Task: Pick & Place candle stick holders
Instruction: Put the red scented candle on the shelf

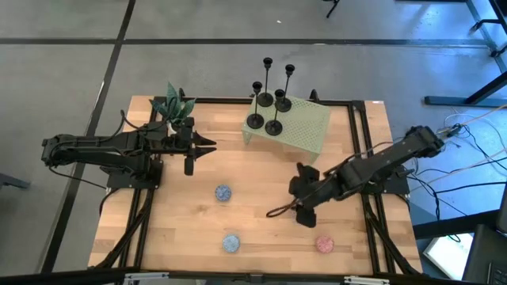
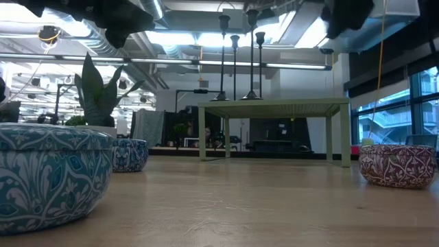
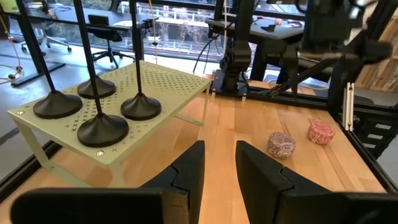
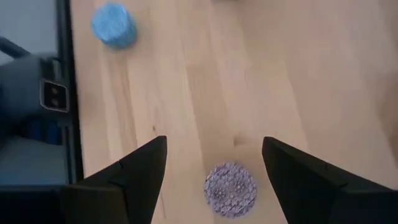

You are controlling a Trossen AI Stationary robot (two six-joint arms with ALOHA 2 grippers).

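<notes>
The left gripper [image 3: 217, 171] holds its 2 dark, blocky fingers [image 3: 189, 171] parted by a narrow gap with nothing between them; only their tips show in the left wrist view, the rest cut off at the edge. It hangs over the wooden table [image 1: 261, 178] near the left side, aimed toward the pale green perforated metal stand [image 1: 305, 127]. The right gripper [image 4: 214, 165] has its fingers [image 4: 146, 165] spread wide and empty above the table's front right part, with a small round patterned tin [image 4: 231, 189] on the wood below the gap.

The 4 candle stick holders [image 1: 269, 103] all stand upright on the stand at the table's back, close together. They are slim black metal, each with a round flat base and thin stem; in the left wrist view their cup tops are cut off, and in the low view the tops show clearly against the bright ceiling.

A second blue tin [image 1: 230, 242] and a pink tin [image 1: 325, 244] sit near the front edge, well apart. A leafy potted plant [image 1: 173, 103] stands at the back left corner.
</notes>
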